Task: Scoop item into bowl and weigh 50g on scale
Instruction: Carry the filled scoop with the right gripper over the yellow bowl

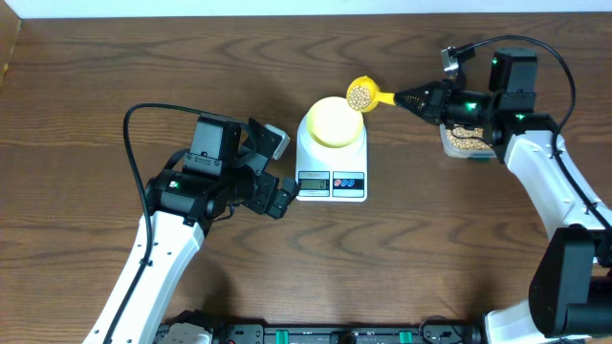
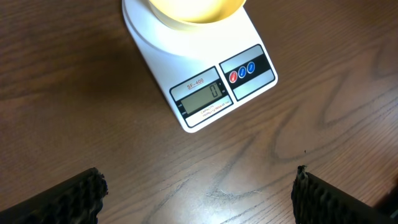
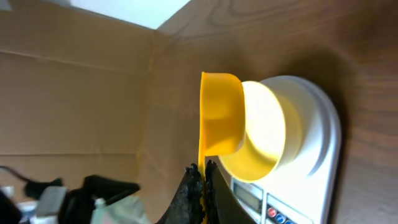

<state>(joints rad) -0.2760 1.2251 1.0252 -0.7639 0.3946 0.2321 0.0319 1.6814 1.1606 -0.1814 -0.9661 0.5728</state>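
Overhead looks straight down on the brown wooden bench point(image 1: 96, 57). Left wrist peers closely down at the white square digital scale point(image 2: 186, 62) from eight o'clock; right wrist, rolled sideways, shares it from two o'clock.

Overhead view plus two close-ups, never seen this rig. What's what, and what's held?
Two robot arms work at a wooden table. The overhead view shows both; the close-ups come from a camera on each wrist. A white scale carries a cream bowl; its display reads 0. The right gripper is shut on a yellow scoop of beans, held over the bowl's rim. A clear tub with more beans sits on that arm's side. The left gripper is open and empty, near the scale's front.
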